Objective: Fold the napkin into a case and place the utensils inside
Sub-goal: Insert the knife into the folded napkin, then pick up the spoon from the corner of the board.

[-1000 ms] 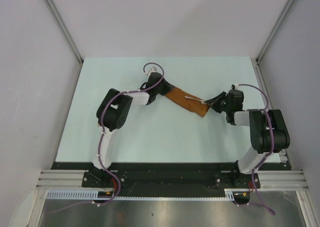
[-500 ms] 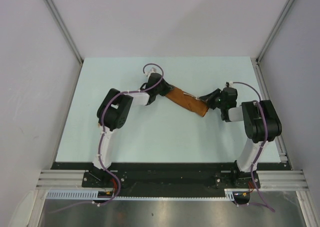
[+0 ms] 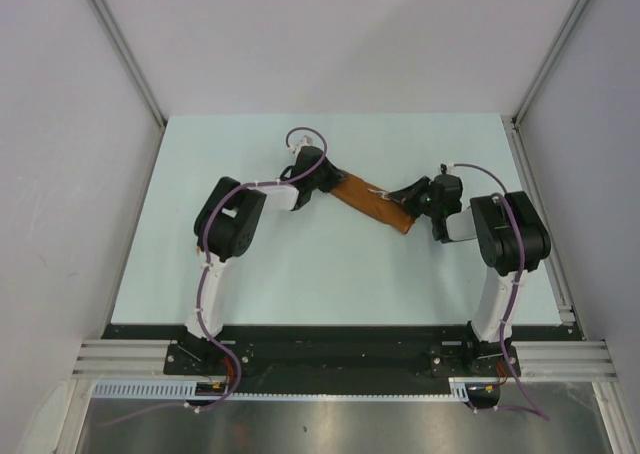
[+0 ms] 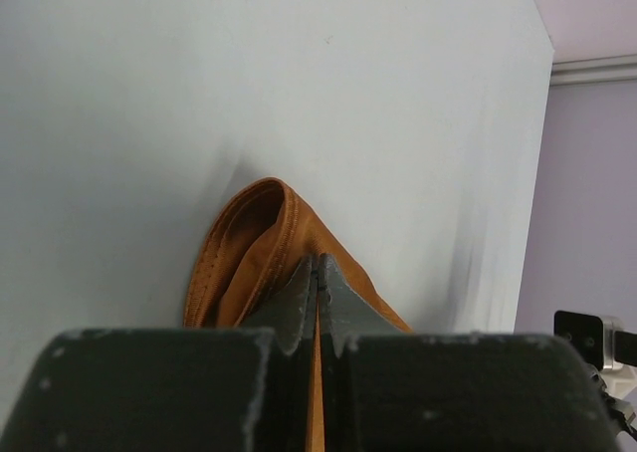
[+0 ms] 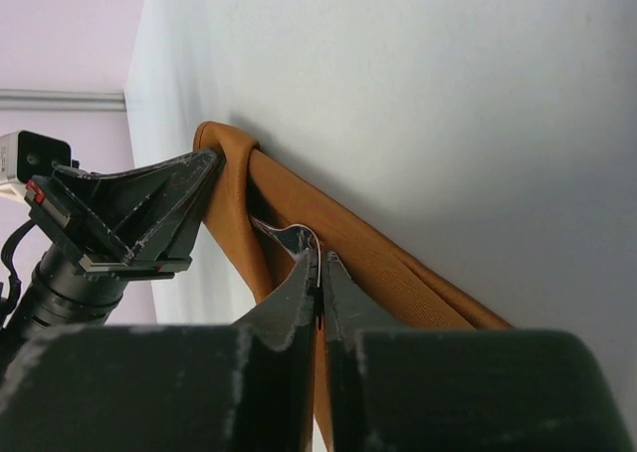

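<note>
- Fingers of the right gripper (image 5: 319,263) pressed together on a thin silvery utensil (image 5: 318,372) at the case's (image 3: 372,203) right end.
- A pale-edged curved piece (image 5: 287,235) pokes into the case's folds just ahead.
- Left gripper (image 4: 318,268) clamped tight on the case's far-left end.
- The case runs slantwise over the table (image 3: 300,264), stretched between both grippers.

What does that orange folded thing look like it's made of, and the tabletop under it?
The case looks like thin woven cloth, rust-orange and matte: soft rounded folds and a dotted, stitched-looking hem. The table seems a hard, smooth, pale sheet with a dull finish, showing only soft shadows; laminate or painted board, I cannot tell which.
</note>
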Available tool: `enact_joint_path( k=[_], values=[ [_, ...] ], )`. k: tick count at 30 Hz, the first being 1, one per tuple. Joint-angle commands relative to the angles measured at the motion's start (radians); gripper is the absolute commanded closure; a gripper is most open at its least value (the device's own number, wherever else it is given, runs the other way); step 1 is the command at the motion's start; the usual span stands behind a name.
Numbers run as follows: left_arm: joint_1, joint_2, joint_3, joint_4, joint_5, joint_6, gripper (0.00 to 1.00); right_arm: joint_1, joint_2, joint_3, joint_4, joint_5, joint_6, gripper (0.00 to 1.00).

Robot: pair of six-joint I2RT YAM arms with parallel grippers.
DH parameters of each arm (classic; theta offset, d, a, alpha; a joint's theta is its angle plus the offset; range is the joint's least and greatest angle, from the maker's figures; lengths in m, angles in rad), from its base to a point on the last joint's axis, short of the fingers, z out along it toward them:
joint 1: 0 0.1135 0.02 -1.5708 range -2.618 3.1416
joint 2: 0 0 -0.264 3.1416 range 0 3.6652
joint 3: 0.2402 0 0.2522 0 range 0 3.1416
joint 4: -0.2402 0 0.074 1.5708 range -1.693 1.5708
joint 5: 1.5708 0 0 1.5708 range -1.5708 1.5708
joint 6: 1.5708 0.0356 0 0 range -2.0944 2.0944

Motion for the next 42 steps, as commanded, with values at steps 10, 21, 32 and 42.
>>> enact_joint_path(
  k=[10, 21, 32, 42],
  values=[
    [0.063, -0.352, -0.06, -0.283, 0.115, 0.284, 0.42, 0.006, -0.261, 0.185, -0.623, 0.091, -0.292, 0.27],
    [0.224, -0.878, -0.352, -1.243, -0.399, 0.447, 0.39, 0.107, -0.468, 0.26, -1.083, 0.316, -0.499, 0.0],
    [0.437, -0.92, -0.666, -1.188, -0.419, 0.344, 0.47, 0.335, -0.647, 0.165, -1.02, 0.226, -0.533, 0.0],
    [0.483, -0.777, -0.675, -0.928, -0.4, 0.462, 0.58, 0.338, -0.703, 0.16, -1.043, 0.224, -0.556, 0.0]
  ],
)
